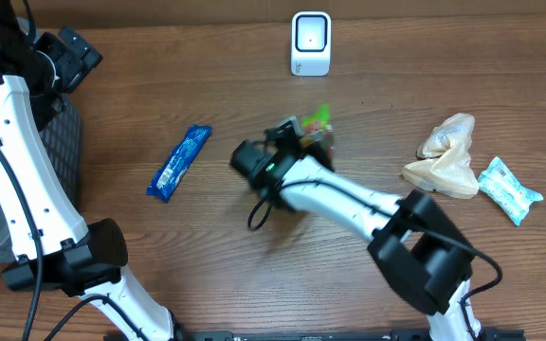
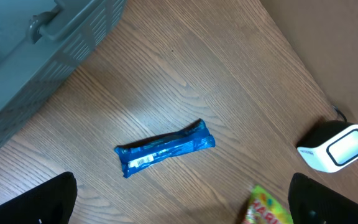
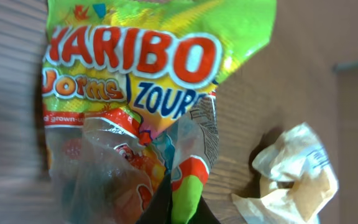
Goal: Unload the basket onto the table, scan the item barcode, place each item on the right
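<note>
**Right jaws:** clamping together on the Haribo candy bag [image 1: 318, 121]. In the right wrist view the bag is filling most of the frame, with red lettering running across its green-yellow top. A dark finger is showing at its clear-windowed end.

**Task item location:** the bag is held up above the middle of the wooden desk [image 1: 159, 76]. It is facing the white scanner [image 1: 311, 43], which is standing at the far edge, and is staying apart from it.

**Left jaws:** standing wide apart and gripping nothing, hanging over the desk's left part. The dark fingertips [image 2: 36, 202] are showing at both bottom corners of the left wrist view.

**Blue wrapped bar [image 1: 179, 163]:** lying flat and slanted on the desk, left of the bag and apart from it.

**Grey mesh basket [image 2: 42, 50]:** sitting at the desk's left edge, beyond the blue bar.

**Crumpled tan bag [image 1: 446, 156]:** lying to the right of the Haribo bag, well apart from it.

**Teal-and-white packet [image 1: 508, 189]:** lying just beside the crumpled bag on its right.
</note>
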Robot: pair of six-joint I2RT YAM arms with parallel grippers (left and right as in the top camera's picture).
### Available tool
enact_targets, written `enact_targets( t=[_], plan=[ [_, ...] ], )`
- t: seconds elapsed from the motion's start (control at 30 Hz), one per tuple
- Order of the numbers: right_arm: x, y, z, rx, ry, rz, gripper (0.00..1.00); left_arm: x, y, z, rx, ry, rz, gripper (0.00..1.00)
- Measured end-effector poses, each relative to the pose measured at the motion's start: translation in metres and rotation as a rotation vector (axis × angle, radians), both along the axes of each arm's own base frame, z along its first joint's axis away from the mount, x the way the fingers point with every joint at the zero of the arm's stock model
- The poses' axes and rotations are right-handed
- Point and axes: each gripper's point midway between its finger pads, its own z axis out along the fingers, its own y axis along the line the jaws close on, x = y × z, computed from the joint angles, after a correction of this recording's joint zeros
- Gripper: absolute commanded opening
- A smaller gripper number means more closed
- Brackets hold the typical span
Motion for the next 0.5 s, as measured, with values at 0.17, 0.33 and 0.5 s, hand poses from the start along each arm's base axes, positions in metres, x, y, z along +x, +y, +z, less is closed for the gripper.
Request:
enact_targets(
  t=[0.17,0.33,0.5],
  plan=[
    [-0.003,0.019,0.027,-0.096,-0.161,0.069,0.04,0.000,0.000,0.000,0.000,0.000,0.000,1.00],
    [0.006,0.019,0.031,-0.115,-0.176,0.081,0.04,0.000,0.000,0.000,0.000,0.000,0.000,1.00],
    [0.025,-0.010,0.057,-0.234,-0.294,0.014,0.04,0.000,0.000,0.000,0.000,0.000,0.000,1.00]
  ],
)
